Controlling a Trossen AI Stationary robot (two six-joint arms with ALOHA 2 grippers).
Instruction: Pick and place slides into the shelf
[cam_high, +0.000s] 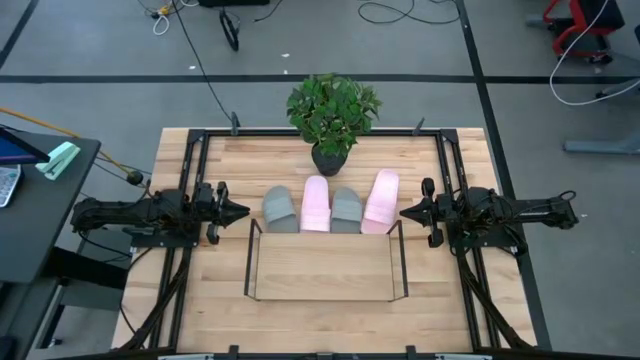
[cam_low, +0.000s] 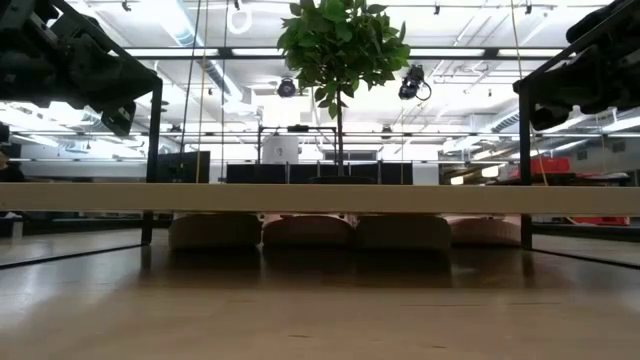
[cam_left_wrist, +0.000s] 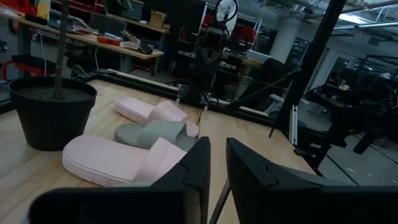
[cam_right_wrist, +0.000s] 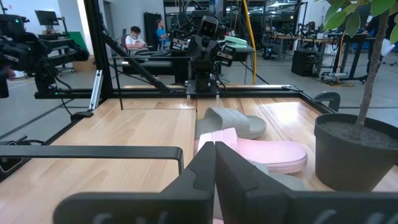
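Four slides lie side by side on the table, between the plant pot and the shelf: grey, pink, grey, pink. Their near ends reach the shelf's far edge. In the low view they show under the shelf's board. My left gripper hovers left of the row, pointing level toward it, with a narrow gap between its fingers and nothing in it. My right gripper hovers right of the row, pointing level, shut on nothing.
A potted plant stands at the table's far middle, right behind the slides. A black frame runs along the table's edges. People sit in the room beyond the table. Bare wood lies near the shelf's front.
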